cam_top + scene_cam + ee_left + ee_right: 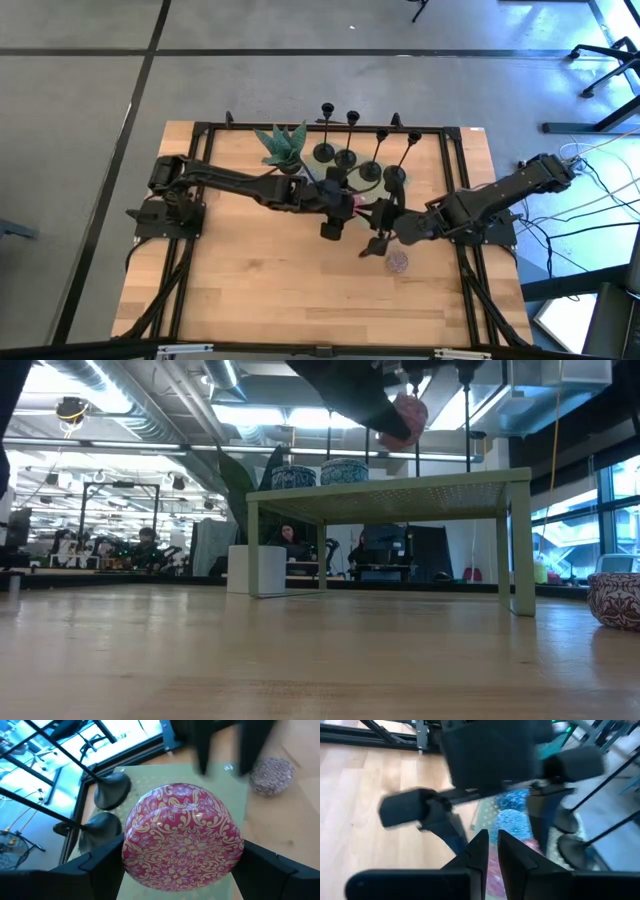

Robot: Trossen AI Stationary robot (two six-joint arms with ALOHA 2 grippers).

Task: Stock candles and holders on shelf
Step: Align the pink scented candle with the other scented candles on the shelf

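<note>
**Red candle held above the green shelf**

The left wrist view shows the left gripper point(182, 865) grasping a round pink-red candle point(183, 831) with a cream floral pattern, over the pale green perforated shelf point(150, 777). Four black holders point(111, 790) stand there on disc bases. The low view reveals two bluish candles point(320, 473) already on the shelf. The right gripper point(491, 851) is clenched, empty. Another red candle point(398, 263) lies on the wooden table point(260, 280).
</note>
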